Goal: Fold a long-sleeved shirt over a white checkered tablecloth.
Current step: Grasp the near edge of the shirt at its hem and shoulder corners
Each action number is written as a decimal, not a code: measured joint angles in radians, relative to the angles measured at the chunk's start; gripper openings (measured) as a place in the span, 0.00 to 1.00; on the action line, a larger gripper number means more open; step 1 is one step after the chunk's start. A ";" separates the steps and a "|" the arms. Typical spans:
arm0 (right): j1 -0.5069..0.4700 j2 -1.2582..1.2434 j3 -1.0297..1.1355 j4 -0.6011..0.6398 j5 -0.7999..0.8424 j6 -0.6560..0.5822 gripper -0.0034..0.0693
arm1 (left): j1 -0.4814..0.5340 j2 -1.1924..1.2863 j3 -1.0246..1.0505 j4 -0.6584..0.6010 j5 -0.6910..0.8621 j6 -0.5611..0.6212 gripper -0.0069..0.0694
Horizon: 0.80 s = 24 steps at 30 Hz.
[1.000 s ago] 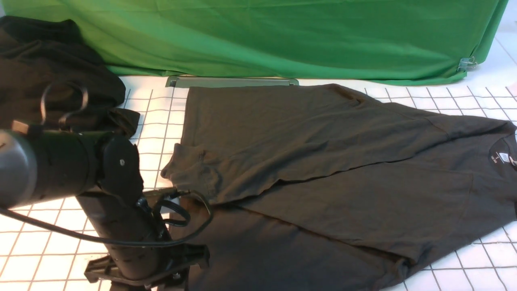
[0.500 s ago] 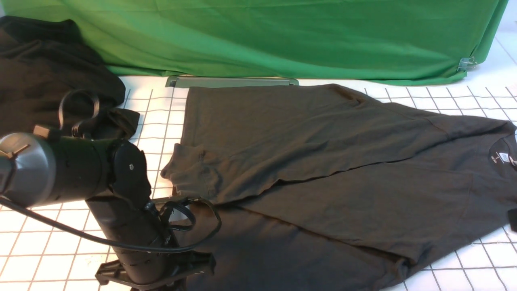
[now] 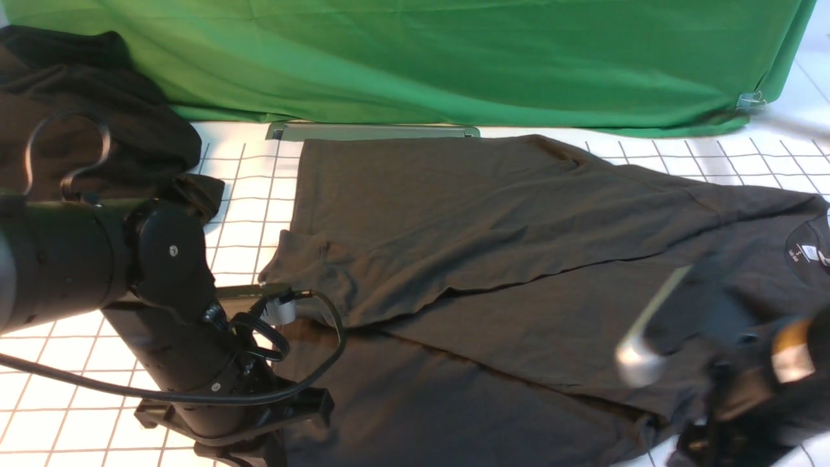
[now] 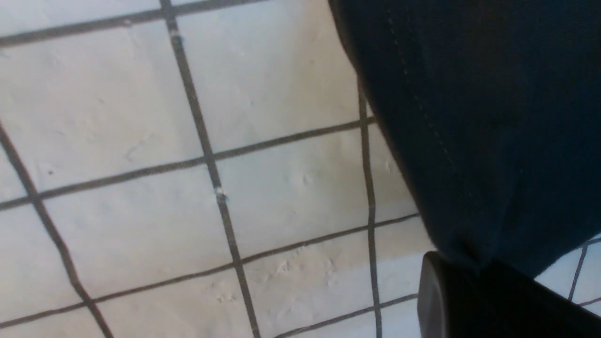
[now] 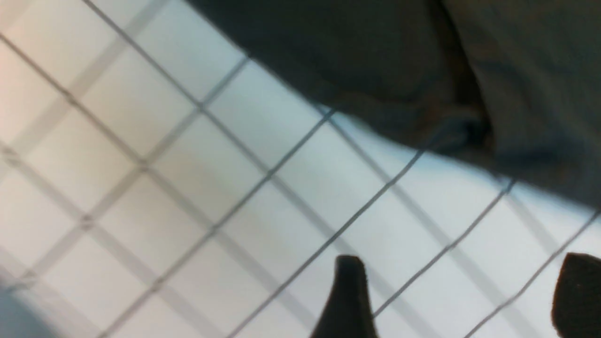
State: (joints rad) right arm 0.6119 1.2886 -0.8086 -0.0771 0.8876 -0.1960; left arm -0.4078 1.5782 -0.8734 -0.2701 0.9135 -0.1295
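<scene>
The long-sleeved shirt (image 3: 506, 259) lies spread dark across the white checkered tablecloth (image 3: 240, 194), one sleeve folded over its body and the neck label (image 3: 807, 251) at the far right. My left arm (image 3: 162, 311) reaches down at the shirt's near left corner. In the left wrist view my left gripper (image 4: 474, 277) is shut on a pinched edge of the shirt (image 4: 479, 141), just above the tablecloth (image 4: 141, 188). My right arm (image 3: 746, 376) shows blurred at the near right. My right gripper (image 5: 462, 295) is open over bare tablecloth (image 5: 235, 188), short of the shirt's edge (image 5: 399, 94).
A green cloth backdrop (image 3: 454, 58) hangs along the back, held by a clip (image 3: 749, 102) at the right. A heap of dark cloth (image 3: 84, 117) sits at the back left. A flat grey bar (image 3: 373, 131) lies under the backdrop's edge.
My left gripper has shut on the shirt's edge, and the left arm has shifted slightly. My right arm has come into the front view from the near right, its jaws widening.
</scene>
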 joint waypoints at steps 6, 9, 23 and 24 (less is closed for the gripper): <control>0.083 0.202 0.000 -0.210 -0.096 0.024 0.77 | 0.000 0.000 0.000 0.002 -0.003 0.000 0.11; 0.084 0.274 0.000 -0.266 -0.099 0.028 0.77 | 0.000 0.000 0.000 0.004 -0.005 0.001 0.11; 0.084 0.367 0.000 -0.380 -0.189 0.082 0.47 | 0.000 0.000 0.000 0.005 -0.005 0.004 0.11; 0.084 0.368 0.000 -0.380 -0.195 0.082 0.38 | 0.000 0.000 0.000 0.004 -0.005 0.004 0.11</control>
State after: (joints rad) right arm 0.6963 1.6569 -0.8086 -0.4570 0.6922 -0.1139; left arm -0.4078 1.5782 -0.8734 -0.2659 0.9090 -0.1255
